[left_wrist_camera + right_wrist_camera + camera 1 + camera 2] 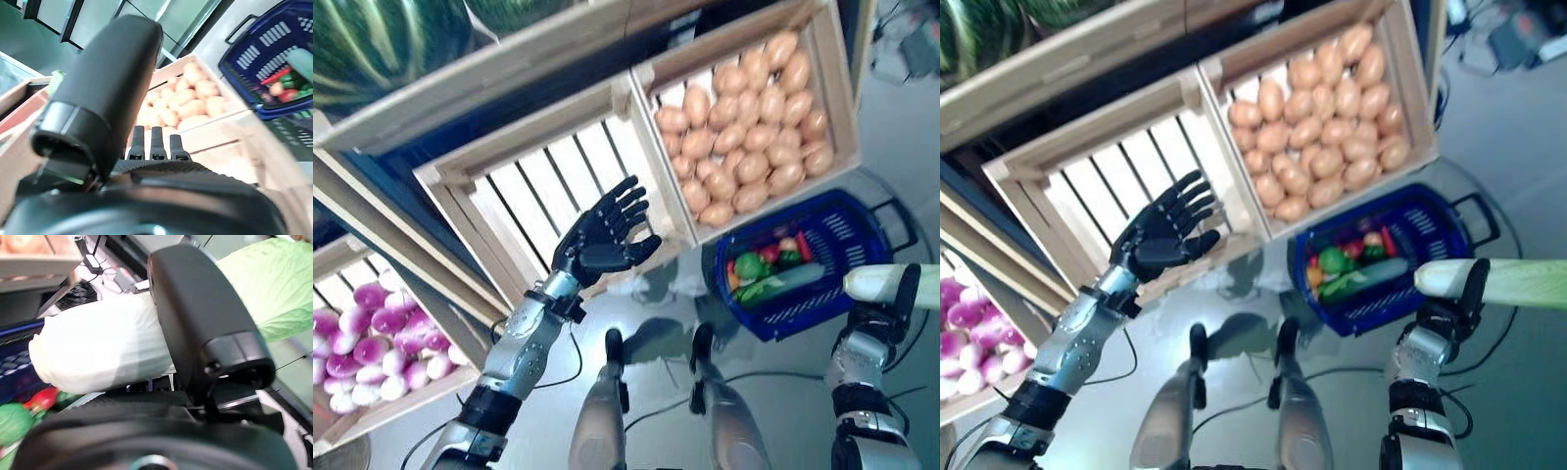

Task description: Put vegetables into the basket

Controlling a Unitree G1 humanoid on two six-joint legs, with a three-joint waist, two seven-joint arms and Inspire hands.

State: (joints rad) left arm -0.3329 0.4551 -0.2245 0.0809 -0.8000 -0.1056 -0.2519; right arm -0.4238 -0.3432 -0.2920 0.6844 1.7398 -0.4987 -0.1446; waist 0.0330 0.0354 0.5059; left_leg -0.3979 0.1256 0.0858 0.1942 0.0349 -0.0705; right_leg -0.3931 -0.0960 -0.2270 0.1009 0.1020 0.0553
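Gripping a pale cabbage (98,350), right hand (1449,313) beside basket (1430,225), left hand (607,235) spread open.

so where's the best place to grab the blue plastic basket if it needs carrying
Probably the black handle on the blue plastic basket, at its far-right rim. It lies folded outward, clear of the vegetables, so coming from the right side gives fingers room to curl under it. The right hand, nearest, is shut on a long pale-green leafy vegetable.
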